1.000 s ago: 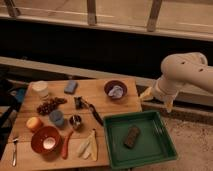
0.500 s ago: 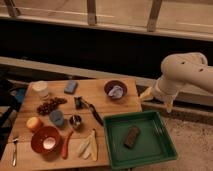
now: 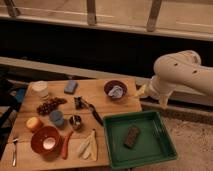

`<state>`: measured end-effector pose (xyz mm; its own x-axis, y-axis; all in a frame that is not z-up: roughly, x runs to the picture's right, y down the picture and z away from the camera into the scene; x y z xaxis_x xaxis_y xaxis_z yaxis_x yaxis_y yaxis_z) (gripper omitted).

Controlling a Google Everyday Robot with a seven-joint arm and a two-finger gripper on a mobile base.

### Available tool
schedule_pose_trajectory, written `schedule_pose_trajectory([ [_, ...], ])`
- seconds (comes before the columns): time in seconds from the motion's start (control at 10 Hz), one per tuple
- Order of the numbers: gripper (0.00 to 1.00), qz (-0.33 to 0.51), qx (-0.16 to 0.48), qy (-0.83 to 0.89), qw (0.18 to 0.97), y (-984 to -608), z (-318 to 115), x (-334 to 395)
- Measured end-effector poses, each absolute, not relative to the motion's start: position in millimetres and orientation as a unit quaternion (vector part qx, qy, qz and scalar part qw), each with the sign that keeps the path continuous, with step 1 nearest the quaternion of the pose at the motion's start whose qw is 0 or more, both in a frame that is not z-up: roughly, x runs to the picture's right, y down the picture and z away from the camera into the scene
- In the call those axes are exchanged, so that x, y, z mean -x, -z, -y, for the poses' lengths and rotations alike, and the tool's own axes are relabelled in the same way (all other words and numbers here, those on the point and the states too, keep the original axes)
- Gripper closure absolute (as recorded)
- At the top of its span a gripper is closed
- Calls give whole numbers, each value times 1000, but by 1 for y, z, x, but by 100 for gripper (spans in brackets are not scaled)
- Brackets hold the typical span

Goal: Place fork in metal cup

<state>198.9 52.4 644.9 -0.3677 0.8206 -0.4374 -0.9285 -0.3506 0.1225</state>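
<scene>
At the near left corner of the wooden surface [image 3: 92, 94], the fork [image 3: 14, 151] is lying flat, running roughly near to far, just left of the orange bowl [image 3: 45, 140]. To the right of that bowl, a red strip [image 3: 66, 145] and some pale peel-like pieces [image 3: 88, 146] are resting near the front edge. Farther right, the green tray [image 3: 152, 146] is holding a dark brown block [image 3: 132, 136]. A little farther back, the metal cup [image 3: 75, 121] is standing upright just right of the blue cup [image 3: 56, 118]. It is well apart from the fork, and the black-handled knife [image 3: 95, 114] is lying just to its right. Toward the far edge, a white mug [image 3: 40, 89], a blue sponge [image 3: 70, 87] and a brown bowl [image 3: 115, 90] are sitting in a row. Off the far right corner, the end effector [image 3: 141, 91] is hovering beside the brown bowl, fingers spread and gripping nothing.
</scene>
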Motion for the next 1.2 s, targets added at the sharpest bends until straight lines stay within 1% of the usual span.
schedule_pose_trajectory([
  [0.3, 20, -132, 181, -769, 599, -631, -41, -111],
  [0.5, 20, -89, 210, -744, 628, -605, -44, -63],
  [0.6, 20, -82, 214, -740, 633, -600, -44, -55],
  [1.0, 20, -88, 208, -736, 638, -601, -45, -59],
  [1.1, 20, -94, 195, -729, 649, -602, -44, -56],
  [1.2, 20, -88, 195, -714, 666, -599, -41, -40],
])
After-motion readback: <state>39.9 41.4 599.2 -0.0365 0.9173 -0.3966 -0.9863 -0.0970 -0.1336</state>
